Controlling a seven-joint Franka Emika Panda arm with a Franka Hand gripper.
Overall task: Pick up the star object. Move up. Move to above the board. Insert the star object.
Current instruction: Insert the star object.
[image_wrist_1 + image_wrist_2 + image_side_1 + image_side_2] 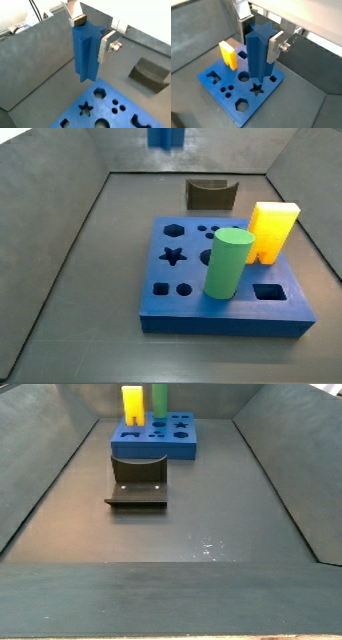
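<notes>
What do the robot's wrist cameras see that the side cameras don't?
Only the wrist views show the pincer, shut on the star object and holding it up above the board. Only the side views show the green cylinder standing in the board. Both kinds show the board with its star hole and the yellow block. A side view also catches just the bottom end of the star object.
</notes>
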